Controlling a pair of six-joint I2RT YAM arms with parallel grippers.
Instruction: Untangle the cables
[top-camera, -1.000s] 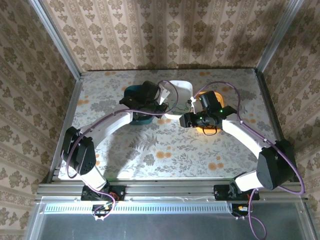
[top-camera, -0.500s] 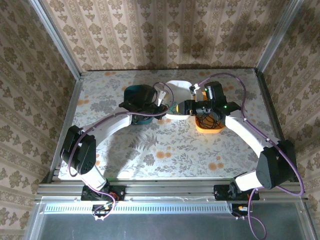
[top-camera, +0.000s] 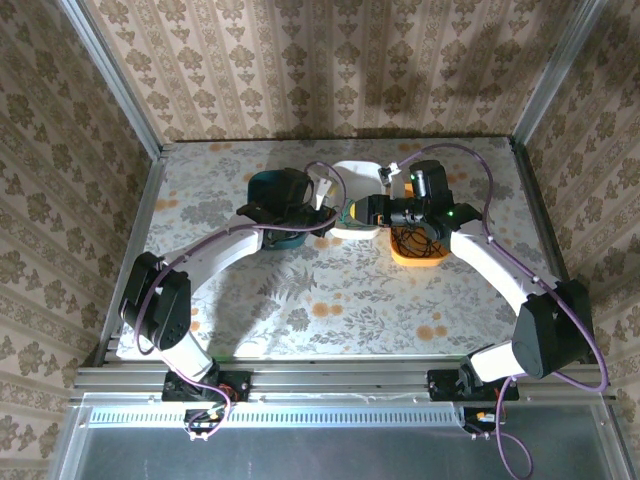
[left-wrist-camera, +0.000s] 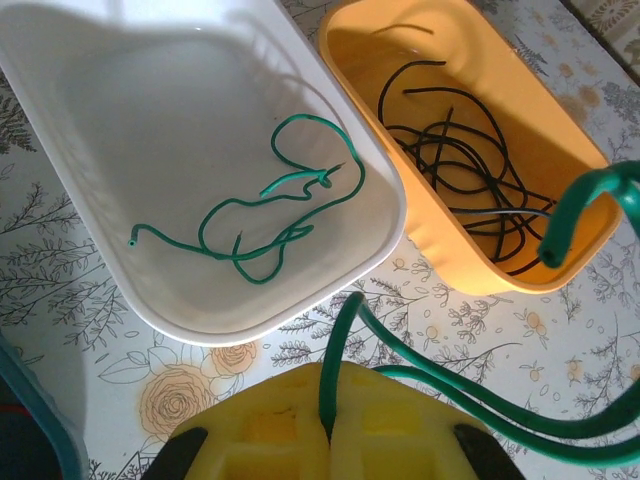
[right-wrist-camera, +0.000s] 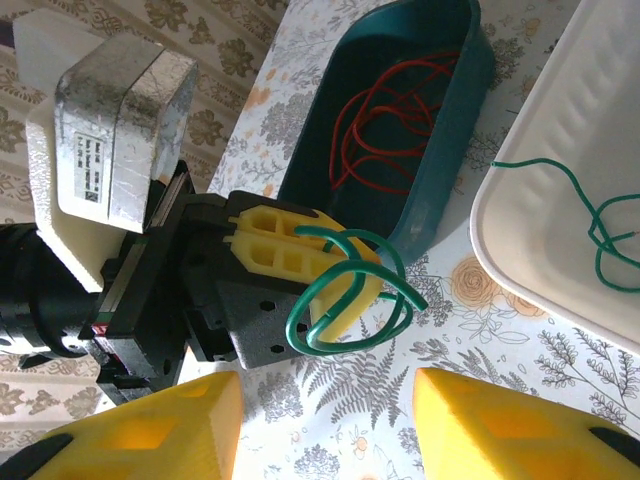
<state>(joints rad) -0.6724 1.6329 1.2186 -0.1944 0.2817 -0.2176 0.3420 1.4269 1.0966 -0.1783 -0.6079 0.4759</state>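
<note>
My left gripper (left-wrist-camera: 330, 378) is shut on a thick green cable (left-wrist-camera: 346, 335), which rises from between its yellow fingers and loops off to the right. In the right wrist view the same green cable (right-wrist-camera: 350, 290) curls in loops around the left gripper's yellow fingertips (right-wrist-camera: 285, 240), well above the table. My right gripper (right-wrist-camera: 325, 385) is open, its two yellow fingers spread on either side, just short of the loop and apart from it. Another green cable (left-wrist-camera: 280, 215) lies in the white tray (left-wrist-camera: 150, 110). Black cables (left-wrist-camera: 460, 160) fill the orange tray (left-wrist-camera: 450, 262). Red cables (right-wrist-camera: 380, 120) lie in the teal tray (right-wrist-camera: 445, 185).
The three trays stand in a row at the back: teal tray (top-camera: 262, 183), white tray (top-camera: 360, 172), orange tray (top-camera: 420, 258). Both grippers meet at the white tray's front edge. Metal rails and patterned walls enclose the flowered table (top-camera: 330, 300).
The right gripper rose next to the left gripper in front of the white tray. The left arm has hardly moved and keeps its grip on the green cable.
</note>
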